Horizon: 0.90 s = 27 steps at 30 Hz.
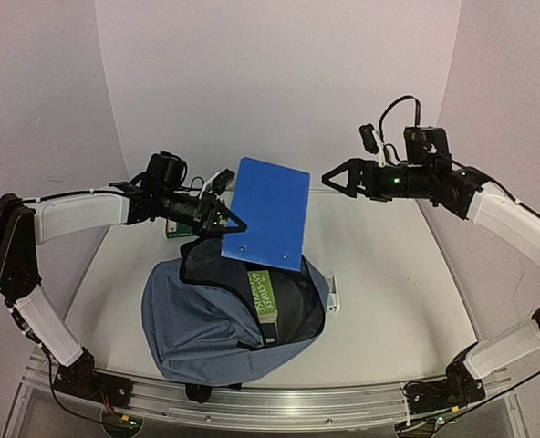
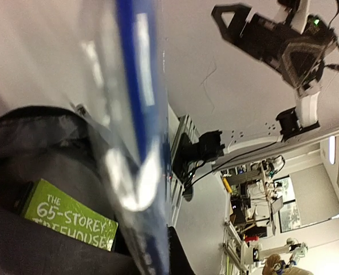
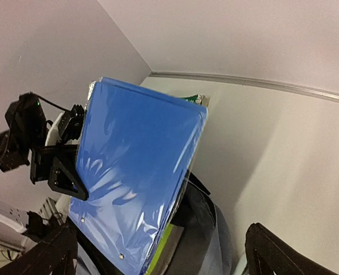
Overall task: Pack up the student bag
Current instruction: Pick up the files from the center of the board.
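Top view: bag (image 1: 224,319) lying on tabletop (image 1: 389,301), mouth open, green book (image 1: 264,294) inside. Blue folder (image 1: 268,214) held on edge over mouth, pinched by left fingers (image 1: 232,222), likely for lowering in. Right fingers (image 1: 341,178) well apart from it.
Left wrist: folder edge-on, bag just below.
Right wrist: fingers spread wide, empty; bag ahead, lower.

Soft, even light washed the white desk (image 1: 389,301), casting faint shadows. In the left wrist view the blue folder (image 2: 138,114) was blurred, perhaps too close, streaked with glare
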Each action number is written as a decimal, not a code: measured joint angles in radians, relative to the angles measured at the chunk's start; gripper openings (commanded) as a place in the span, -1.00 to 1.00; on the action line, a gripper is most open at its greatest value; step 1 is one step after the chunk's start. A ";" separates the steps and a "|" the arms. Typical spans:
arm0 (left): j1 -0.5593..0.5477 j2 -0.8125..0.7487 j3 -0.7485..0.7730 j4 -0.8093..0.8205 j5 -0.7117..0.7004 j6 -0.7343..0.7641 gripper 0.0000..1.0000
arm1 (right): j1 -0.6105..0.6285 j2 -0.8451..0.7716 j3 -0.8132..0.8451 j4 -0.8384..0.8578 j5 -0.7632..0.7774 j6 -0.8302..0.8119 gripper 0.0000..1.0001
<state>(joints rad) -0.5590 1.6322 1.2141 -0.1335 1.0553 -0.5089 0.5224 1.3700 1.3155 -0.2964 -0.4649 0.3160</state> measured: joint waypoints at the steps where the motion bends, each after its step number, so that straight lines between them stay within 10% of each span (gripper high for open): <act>1: -0.012 0.000 0.013 -0.076 0.001 0.053 -0.99 | 0.000 0.008 0.024 -0.039 -0.008 -0.034 0.97; 18: -0.221 0.062 0.175 -0.569 0.044 0.390 -0.99 | 0.019 0.179 0.157 -0.414 -0.253 -0.345 0.88; 27: -0.239 0.066 0.206 -0.601 0.051 0.410 -1.00 | 0.028 0.200 0.149 -0.428 -0.396 -0.373 -0.78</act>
<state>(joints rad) -0.7975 1.6979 1.4204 -0.7341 1.1066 -0.0987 0.5507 1.5696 1.4641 -0.7239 -0.8609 -0.0565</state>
